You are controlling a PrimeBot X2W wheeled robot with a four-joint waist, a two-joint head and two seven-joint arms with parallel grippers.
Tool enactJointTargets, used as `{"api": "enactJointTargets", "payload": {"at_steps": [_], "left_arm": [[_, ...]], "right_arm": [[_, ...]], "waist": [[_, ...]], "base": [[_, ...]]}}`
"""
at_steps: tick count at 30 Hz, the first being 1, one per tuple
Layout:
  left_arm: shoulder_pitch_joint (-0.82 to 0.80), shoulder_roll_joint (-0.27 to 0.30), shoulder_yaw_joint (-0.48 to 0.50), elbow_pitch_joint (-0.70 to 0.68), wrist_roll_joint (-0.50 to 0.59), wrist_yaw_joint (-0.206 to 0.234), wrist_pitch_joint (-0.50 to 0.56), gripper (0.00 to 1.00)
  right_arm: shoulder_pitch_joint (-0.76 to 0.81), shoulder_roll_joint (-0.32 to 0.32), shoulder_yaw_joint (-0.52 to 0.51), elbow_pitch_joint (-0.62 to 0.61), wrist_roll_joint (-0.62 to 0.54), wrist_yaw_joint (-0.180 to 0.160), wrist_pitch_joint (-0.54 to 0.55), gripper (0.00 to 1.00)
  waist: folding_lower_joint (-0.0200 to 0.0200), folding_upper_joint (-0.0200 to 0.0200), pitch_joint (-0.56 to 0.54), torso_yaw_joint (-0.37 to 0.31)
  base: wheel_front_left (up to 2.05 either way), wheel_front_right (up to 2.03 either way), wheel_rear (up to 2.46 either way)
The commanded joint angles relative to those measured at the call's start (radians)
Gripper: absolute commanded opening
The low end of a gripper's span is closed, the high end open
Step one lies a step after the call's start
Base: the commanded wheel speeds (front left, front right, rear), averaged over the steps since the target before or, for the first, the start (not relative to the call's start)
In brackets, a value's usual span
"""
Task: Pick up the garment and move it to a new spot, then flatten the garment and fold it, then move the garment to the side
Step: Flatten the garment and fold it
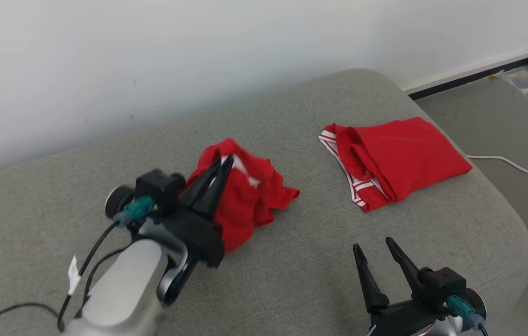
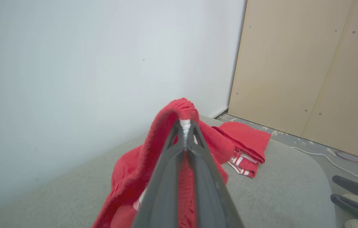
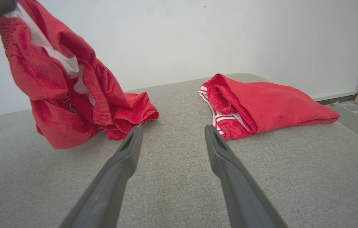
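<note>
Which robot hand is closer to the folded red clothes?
Right. The right gripper, jaws open, sits just before the folded red garment; the left gripper, jaws shut on the crumpled garment, is farther away to its left.

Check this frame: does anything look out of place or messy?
Only the held garment, clamped in the left tool: it hangs bunched and twisted, white inside showing, lower end resting on the grey cushion. The folded garment lies tidy. Nothing looks spilled or damaged.

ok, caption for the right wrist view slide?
Open right gripper over a grey cushion, between a folded red garment and a crumpled red garment held up by the left gripper.
</note>
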Motion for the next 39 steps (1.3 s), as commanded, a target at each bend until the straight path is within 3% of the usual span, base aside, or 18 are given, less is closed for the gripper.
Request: {"api": "enactJointTargets", "payload": {"at_steps": [1,13,20,27,39], "left_arm": [[-0.036,-0.010,-0.001,-0.004,-0.014,0.002,-0.006,0.00],[-0.270,-0.100,0.019,-0.023,-0.075,0.002,-0.006,0.00],[-0.284,-0.128,0.049,-0.058,-0.184,0.002,-0.004,0.00],[-0.197,-0.128,0.054,0.057,-0.203,0.007,-0.004,0.00],[0.032,-0.025,0.061,0.267,-0.203,0.020,-0.004,0.00]], "right_arm": [[-0.010,0.000,0.001,0.005,0.003,-0.003,-0.009,1.00],[-0.026,0.000,0.023,0.038,0.027,-0.003,-0.027,1.00],[-0.025,0.000,0.014,0.051,0.031,-0.003,-0.040,1.00],[-0.016,0.000,0.002,0.056,0.034,-0.003,-0.044,1.00],[-0.004,0.000,0.008,0.048,0.025,-0.003,-0.036,1.00]], "waist": [[-0.0001,-0.0001,-0.002,-0.012],[-0.0001,-0.0001,-0.012,-0.070],[-0.0001,-0.0001,-0.007,-0.069],[-0.0001,-0.0001,-0.006,-0.030],[-0.0001,-0.0001,-0.017,0.095]], "base": [[0.00,0.00,0.00],[0.00,0.00,0.00],[0.00,0.00,0.00],[0.00,0.00,0.00],[0.00,0.00,0.00]]}}
